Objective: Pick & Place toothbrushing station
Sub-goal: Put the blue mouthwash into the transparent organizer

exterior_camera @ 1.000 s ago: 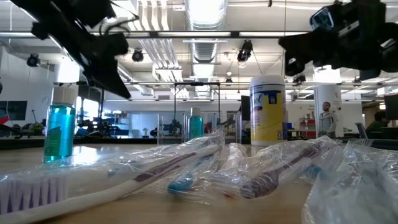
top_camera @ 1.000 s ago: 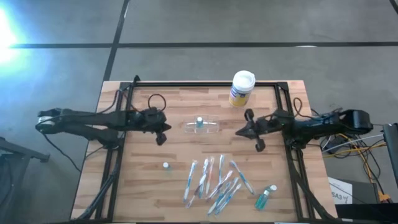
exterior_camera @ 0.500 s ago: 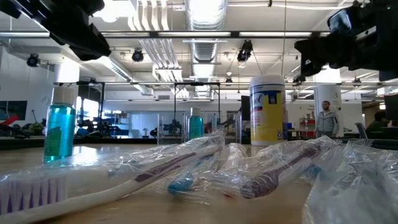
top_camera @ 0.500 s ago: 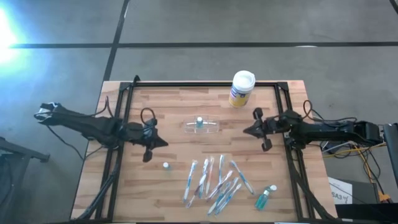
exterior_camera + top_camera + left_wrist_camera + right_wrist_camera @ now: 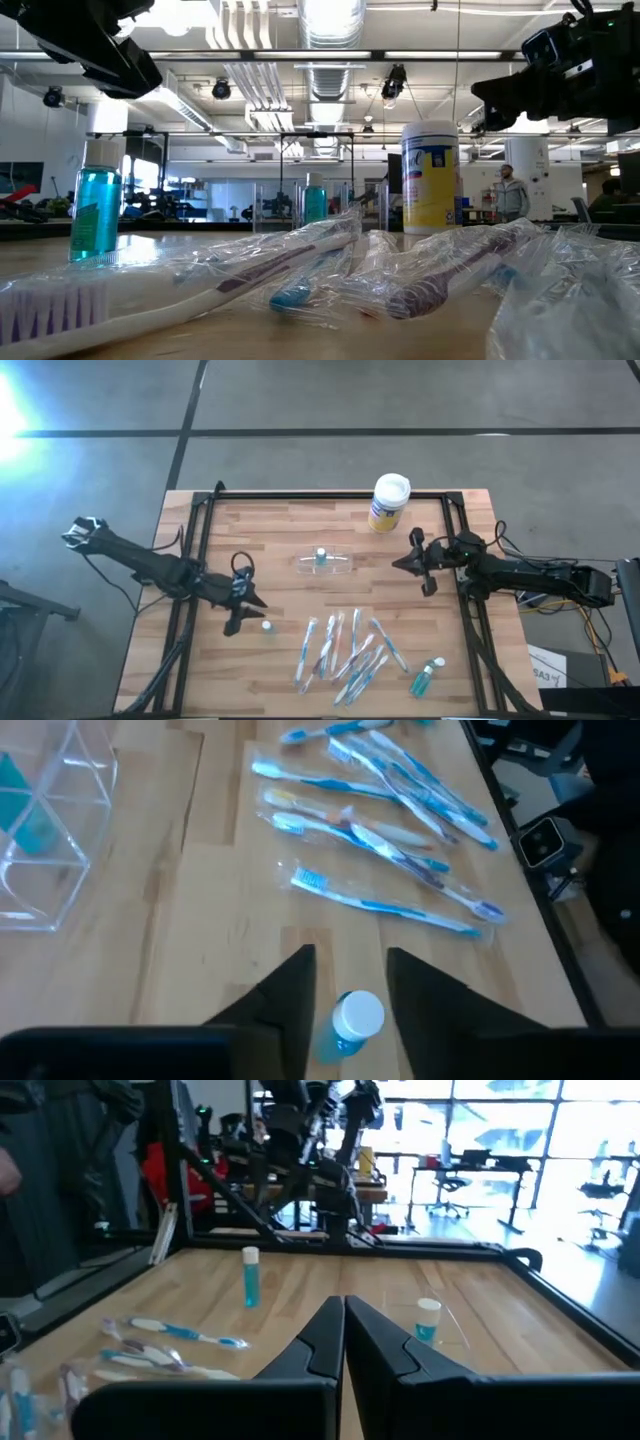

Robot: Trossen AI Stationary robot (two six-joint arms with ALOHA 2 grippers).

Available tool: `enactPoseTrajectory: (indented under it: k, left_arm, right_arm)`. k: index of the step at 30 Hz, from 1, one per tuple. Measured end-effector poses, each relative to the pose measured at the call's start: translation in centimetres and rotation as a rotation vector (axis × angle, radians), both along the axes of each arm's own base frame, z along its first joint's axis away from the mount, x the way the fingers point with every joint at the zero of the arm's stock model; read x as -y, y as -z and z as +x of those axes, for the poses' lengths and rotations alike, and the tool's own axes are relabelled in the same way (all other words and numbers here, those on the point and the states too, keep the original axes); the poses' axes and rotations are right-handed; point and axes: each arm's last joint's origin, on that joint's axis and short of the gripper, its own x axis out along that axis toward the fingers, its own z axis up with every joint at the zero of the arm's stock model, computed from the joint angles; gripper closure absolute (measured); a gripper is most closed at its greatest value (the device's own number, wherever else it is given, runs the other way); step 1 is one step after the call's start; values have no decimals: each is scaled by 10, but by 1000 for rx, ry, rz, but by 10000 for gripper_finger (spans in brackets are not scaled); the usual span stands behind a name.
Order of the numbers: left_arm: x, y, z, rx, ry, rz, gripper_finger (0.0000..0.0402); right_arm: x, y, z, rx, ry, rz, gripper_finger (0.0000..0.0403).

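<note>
**Left arm lines up on a small bottle while the station waits mid-table**

Approach is the step in hand. The left gripper (image 5: 243, 612) hangs well above the near-left part of the table (image 5: 280, 660), and in its wrist view the two dark fingers (image 5: 292, 995) stand parted with a small white-capped blue bottle (image 5: 350, 1023) upright between them, not yet touched as far as I can tell. So the pincer is released and empty, still above and short of the bottle rather than grasping it.

The toothbrushing station (image 5: 325, 564), the clear plastic holder, lies near the middle of the table, well apart from both grippers; one small blue bottle (image 5: 321, 556) already sits inside it. The yellow-and-blue canister (image 5: 389, 502) stands at the far edge, and a loose heap of wrapped toothbrushes (image 5: 350, 650) lies toward the near edge, with another blue bottle (image 5: 427, 678) near the right corner.

The right gripper (image 5: 423, 563) waits at the right side of the table, clenched on nothing, its fingers pressed together in its own wrist view.

The task looks early: most items lie outside the holder. The next move, I judge, calls for the left fingers to settle squarely around the bottle's body below the cap and close gently, since a narrow upright bottle can tip or squirt sideways if caught off-centre. Then it must be carried to the station.
</note>
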Motion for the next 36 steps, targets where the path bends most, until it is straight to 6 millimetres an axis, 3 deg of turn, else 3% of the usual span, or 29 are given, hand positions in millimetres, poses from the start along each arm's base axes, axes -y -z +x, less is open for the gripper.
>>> enactPoseTrajectory:
  k: [7, 13, 22, 36]
  left_arm:
    - [9, -2, 13, -132, 29, -21, 195]
    - [14, -9, 24, -270, 20, 8, 164]
    - [22, -1, 39, -336, 142, 63, 160]
    - [24, 11, 46, -381, 168, 121, 160]
  right_arm:
    - [0, 0, 0, 1, -1, -12, 394]
    - [0, 0, 0, 3, -1, -13, 394]
    - [0, -1, 0, 11, -1, -3, 394]
    - [0, -2, 0, 14, 3, -4, 394]
